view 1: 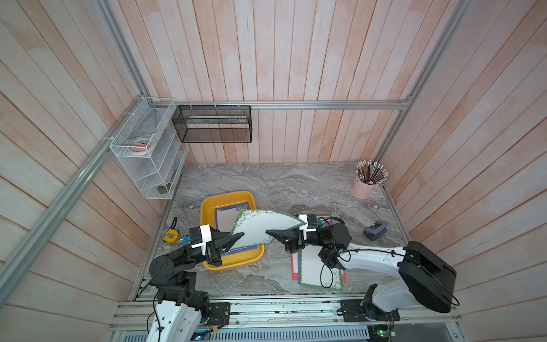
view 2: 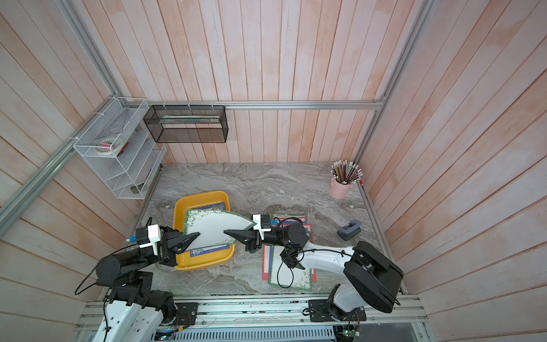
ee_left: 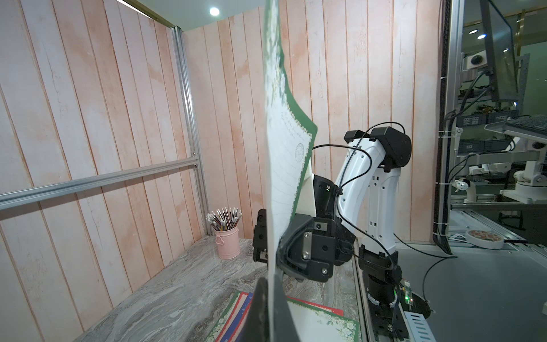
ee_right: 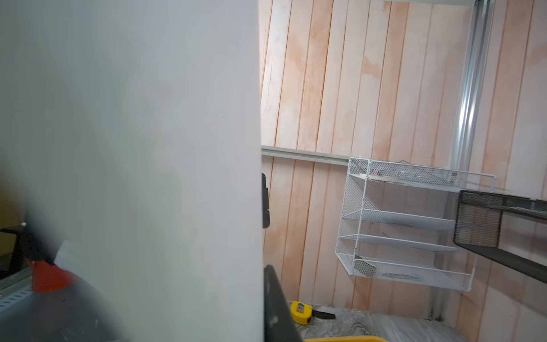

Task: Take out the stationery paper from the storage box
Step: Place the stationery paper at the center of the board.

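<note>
A green-bordered sheet [view 1: 263,226] hung in the air, curved and standing on edge, stretched between the two arms above the near side of the yellow box [view 1: 228,196]. The left gripper [view 1: 242,234] had its fingers pinched tight on the sheet near its left edge. The right gripper [view 1: 268,232] was clamped on it from the right side. In the left wrist view its black fingers [ee_left: 307,245] sat on either side of the paper with no gap. The right wrist view was mostly filled by the sheet's pale back. Inside the box a blue-bordered sheet [view 1: 226,217] lay flat on the bottom, partly hidden from above by the held one. Right of the box, on the marble table [view 1: 266,183], a pile [view 1: 313,268] of green, red and blue sheets lay under the right arm. A pink pencil cup [view 1: 362,189] stood in the far right corner. A hole punch [view 1: 375,230] sat near the right edge, and a yellow tape measure [view 1: 170,236] near the box's left side.
</note>
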